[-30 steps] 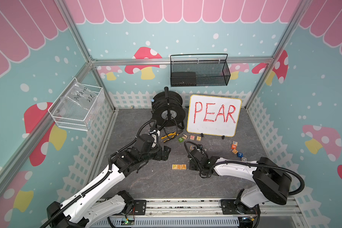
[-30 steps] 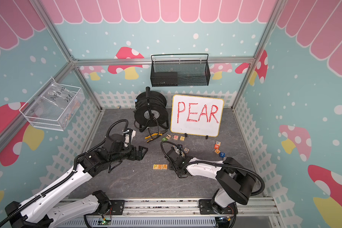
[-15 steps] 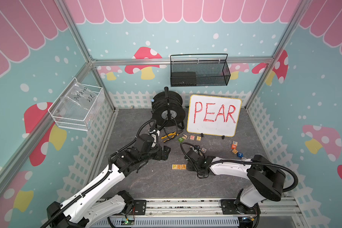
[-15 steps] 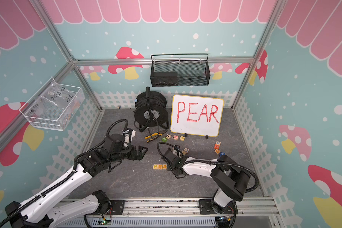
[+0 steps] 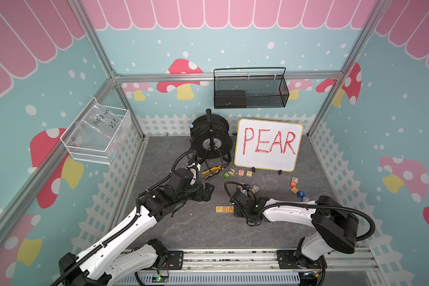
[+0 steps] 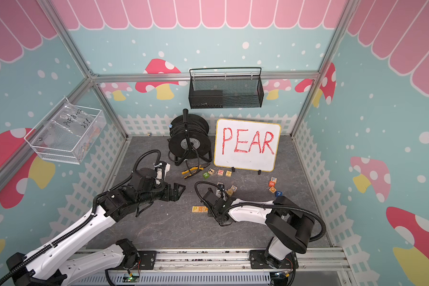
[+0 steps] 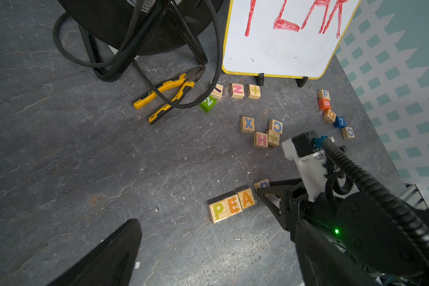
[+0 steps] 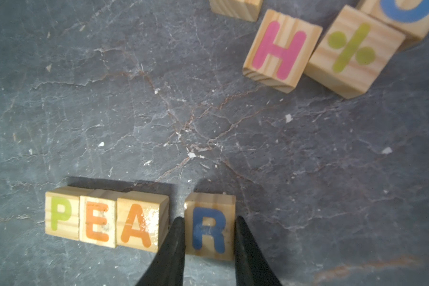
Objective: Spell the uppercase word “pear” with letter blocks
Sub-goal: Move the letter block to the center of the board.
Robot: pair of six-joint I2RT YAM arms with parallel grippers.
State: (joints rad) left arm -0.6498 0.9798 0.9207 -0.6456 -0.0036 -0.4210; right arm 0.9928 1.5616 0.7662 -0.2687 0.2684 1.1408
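R block [image 8: 209,230], a grainy wooden cube, is gripped by the right hand [image 8: 209,219].

In both top views the right gripper [image 5: 235,211] hides the R block [image 8: 209,230], whose face is partly covered by a finger [image 7: 263,193] in the left wrist view, where the picture's edge cuts off the whiteboard [image 7: 282,49] and the cable reel [image 7: 134,24]; the C block [image 8: 406,10] is cropped in the right wrist view.

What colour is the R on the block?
Blue. The R block shows best in the right wrist view.
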